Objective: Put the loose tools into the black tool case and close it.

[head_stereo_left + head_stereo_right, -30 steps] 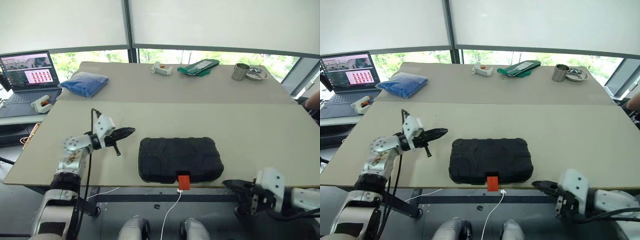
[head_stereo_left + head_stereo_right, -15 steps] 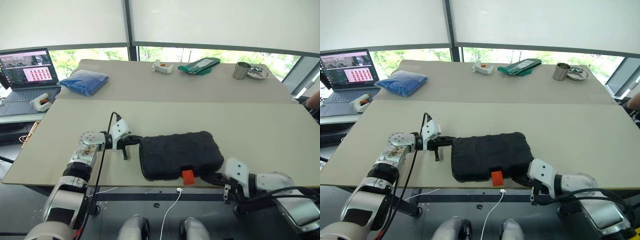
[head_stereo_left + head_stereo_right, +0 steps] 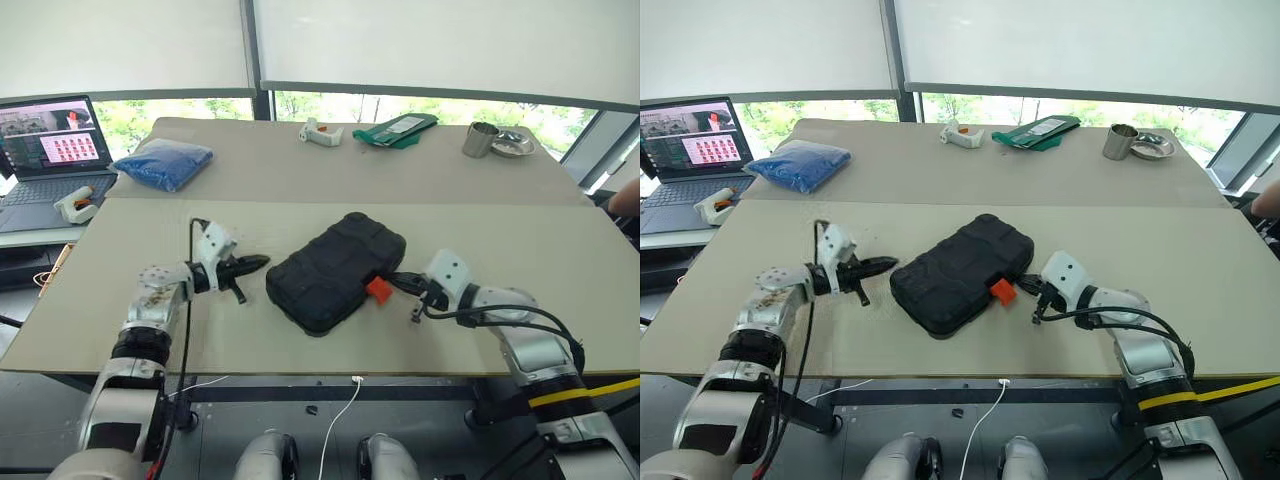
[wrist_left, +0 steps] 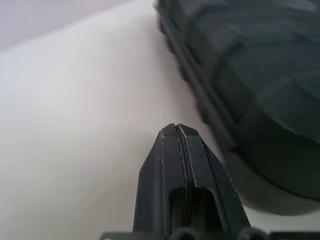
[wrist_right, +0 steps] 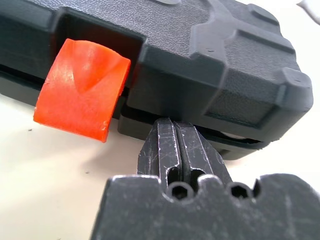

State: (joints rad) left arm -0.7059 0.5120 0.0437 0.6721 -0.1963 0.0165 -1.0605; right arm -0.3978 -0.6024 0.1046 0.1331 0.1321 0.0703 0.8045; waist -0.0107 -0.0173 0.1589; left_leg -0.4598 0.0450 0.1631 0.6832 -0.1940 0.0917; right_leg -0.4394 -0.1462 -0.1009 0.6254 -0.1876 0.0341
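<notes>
On the near table, black tool case (image 3: 335,271) shut, both pincers closed empty, right pincer (image 5: 173,131) tips at seam beside orange latch (image 5: 82,96).

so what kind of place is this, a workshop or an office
Likely an office-like test room, not a workshop: plain tables under big windows with blinds, and an open laptop to one side.

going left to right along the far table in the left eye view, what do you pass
laptop → blue bag → small white tool with an orange spot → green packet → metal cup → metal dish
</notes>
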